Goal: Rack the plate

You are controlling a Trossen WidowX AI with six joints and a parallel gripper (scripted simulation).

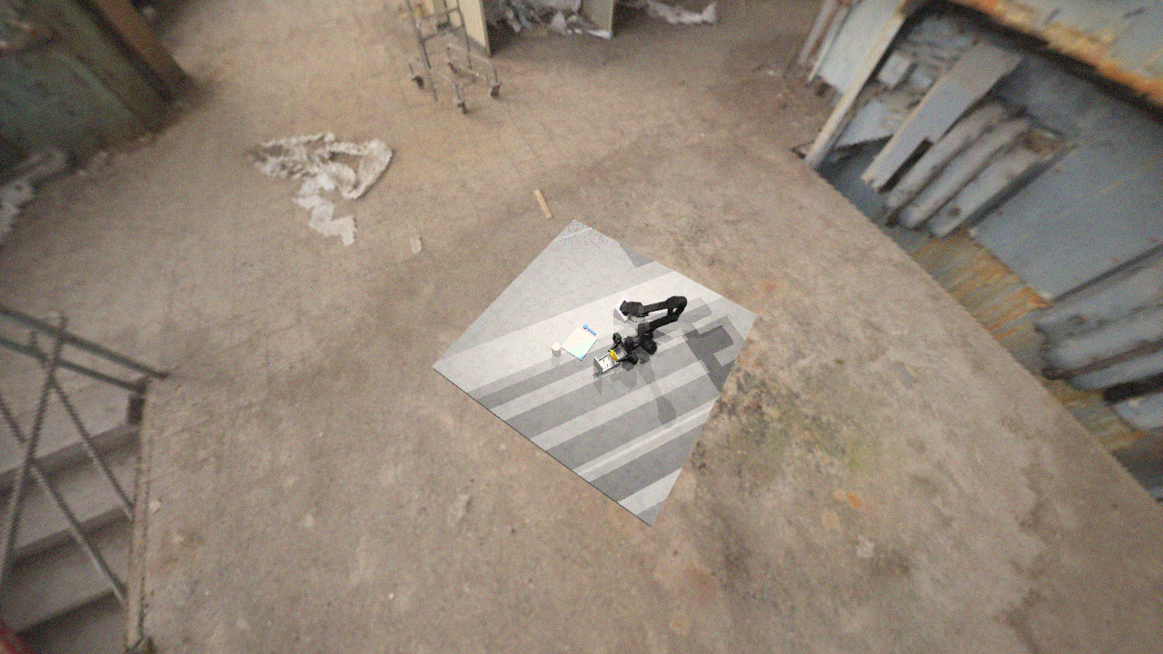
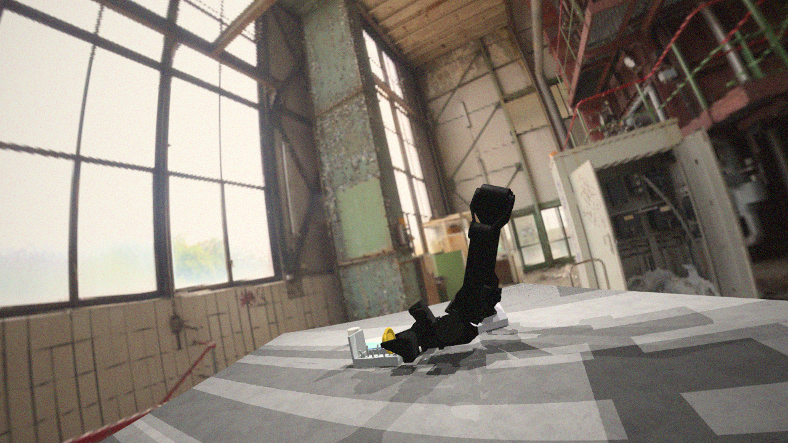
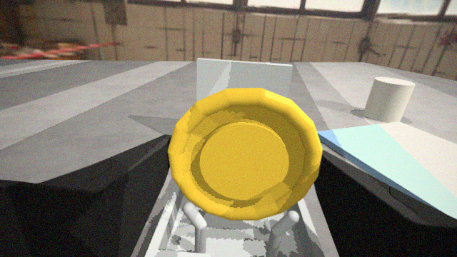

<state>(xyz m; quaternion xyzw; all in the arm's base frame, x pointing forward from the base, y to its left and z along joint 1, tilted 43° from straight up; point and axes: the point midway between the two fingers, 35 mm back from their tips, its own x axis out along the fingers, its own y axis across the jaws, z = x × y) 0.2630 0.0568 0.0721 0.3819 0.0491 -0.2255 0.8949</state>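
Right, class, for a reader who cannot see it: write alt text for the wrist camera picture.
A yellow plate stands upright, gripped between the black jaws, its hollow face to the camera, just above the white dish rack and its rails. Behind the plate rises the rack's pale end wall; to the right lie a light blue flat sheet and a cream cylinder.
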